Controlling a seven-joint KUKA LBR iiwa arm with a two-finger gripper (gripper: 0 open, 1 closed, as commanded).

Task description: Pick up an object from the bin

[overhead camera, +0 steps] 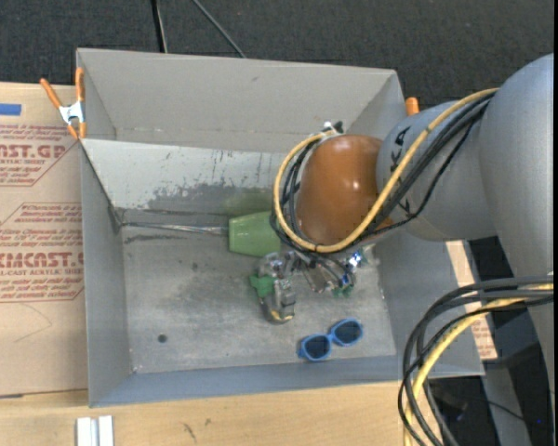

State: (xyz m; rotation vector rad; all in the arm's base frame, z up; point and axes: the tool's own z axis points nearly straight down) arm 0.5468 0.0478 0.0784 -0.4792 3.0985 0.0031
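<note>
Arm: the grey arm [502, 156] comes in from the right side and bends down into the bin [214, 91].
Wrist: a round orange cover [339, 189] sits just to the right of the green cup [251, 233], with yellow and black cables [426, 147] looped around it.
Claw: the claw [280, 307] points down, just below the cup, and its tip is low, close to the bin floor.
Claw state: I cannot tell if it is open or closed; the metal parts bunch together there.
Hidden: the cover and wrist hide the bin floor to the right of the cup, and part of the cup's right edge too.
Hard to see: some small shiny bits with blue and green on them [339, 275] sit under the cover, lower right of the cup; I cannot tell what they are.
Cup: it lies on its side, by the back slope of the bin.
Green bit: a small green thing [261, 283] lies right below the cup, up against the claw's side. I cannot tell if the claw grips it.
Glasses: blue toy glasses [331, 339] lie flat, farther below the cup and a bit right, near the claw but apart from it.
</note>
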